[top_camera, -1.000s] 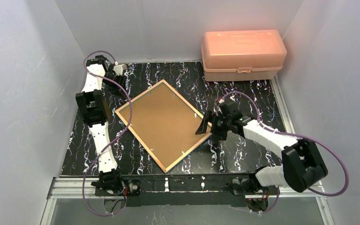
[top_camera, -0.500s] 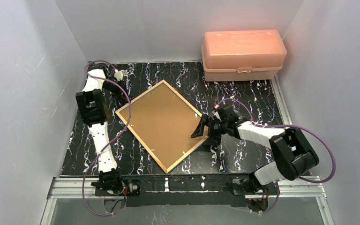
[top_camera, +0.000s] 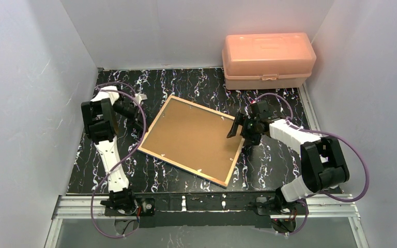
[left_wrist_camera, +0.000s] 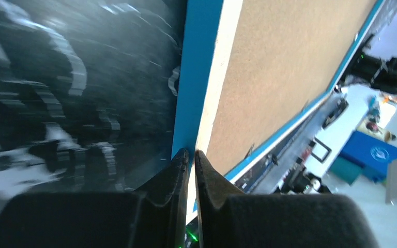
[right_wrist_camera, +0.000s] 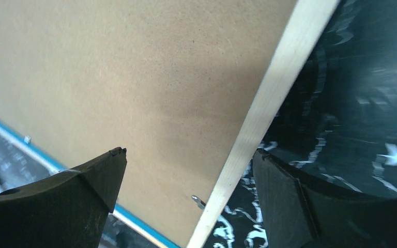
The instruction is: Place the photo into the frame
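Observation:
The frame [top_camera: 150,131] lies face down in the middle of the table, its brown backing board [top_camera: 191,138] up. The photo is not in view. My right gripper [top_camera: 238,129] is open over the frame's right corner. In the right wrist view [right_wrist_camera: 186,155] its fingers straddle the light wood edge [right_wrist_camera: 274,98] and the backing board [right_wrist_camera: 134,67], holding nothing. My left gripper [top_camera: 138,102] is shut, just left of the frame's far-left edge. In the left wrist view [left_wrist_camera: 191,154] its tips point at the blue border [left_wrist_camera: 201,62], and I cannot tell whether they touch it.
A pink plastic box [top_camera: 268,59] stands shut at the back right. White walls close in the black marbled table [top_camera: 196,82] on three sides. Small metal tabs [right_wrist_camera: 197,199] stick out along the backing board's edge.
The frame has turned anticlockwise, its right corner swinging away from me as the open right gripper moved back with it. The left arm has drawn in towards the frame's far-left edge.

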You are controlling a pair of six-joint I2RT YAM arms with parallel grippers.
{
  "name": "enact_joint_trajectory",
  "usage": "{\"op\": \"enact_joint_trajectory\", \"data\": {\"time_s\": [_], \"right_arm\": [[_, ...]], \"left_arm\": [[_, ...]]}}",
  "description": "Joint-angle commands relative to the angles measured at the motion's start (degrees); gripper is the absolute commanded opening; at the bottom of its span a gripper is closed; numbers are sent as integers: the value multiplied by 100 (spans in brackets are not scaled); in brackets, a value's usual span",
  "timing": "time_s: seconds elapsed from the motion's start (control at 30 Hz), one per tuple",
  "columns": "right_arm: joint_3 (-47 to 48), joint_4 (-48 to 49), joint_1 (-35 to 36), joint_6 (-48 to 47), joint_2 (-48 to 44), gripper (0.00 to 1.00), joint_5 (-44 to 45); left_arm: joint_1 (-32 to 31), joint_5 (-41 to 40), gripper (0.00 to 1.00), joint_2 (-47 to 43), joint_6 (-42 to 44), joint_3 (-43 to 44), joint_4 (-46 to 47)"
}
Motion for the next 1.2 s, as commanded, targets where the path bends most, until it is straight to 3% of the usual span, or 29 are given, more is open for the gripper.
{"op": "enact_joint_trajectory", "data": {"time_s": [0.0, 0.17, 0.33, 0.47, 0.67, 0.9, 1.17], "right_arm": [[556, -529, 22, -457, -484, 99, 916], [598, -637, 52, -217, -1094, 99, 1435], [815, -50, 381, 107, -1039, 99, 1170], [1175, 985, 852, 368, -111, 99, 517], [2833, 1642, 1695, 282, 1745, 96, -38], [3817, 2313, 2021, 551, 3142, 93, -617], [4130, 2802, 2125, 837, 3860, 90, -974]], "left_arm": [[-579, 248, 6, -487, 498, -877, -410], [-1012, 550, 8, -1127, 357, -1568, -264], [-881, 500, 12, -1353, -194, -1309, -160], [-758, 487, 22, -1267, -685, -990, 229], [-1001, 832, 32, -920, -1348, -963, 739], [-1274, 778, 28, -828, -1567, -1272, 1115], [-1263, 651, 10, -839, -1781, -1627, 1505]]}}
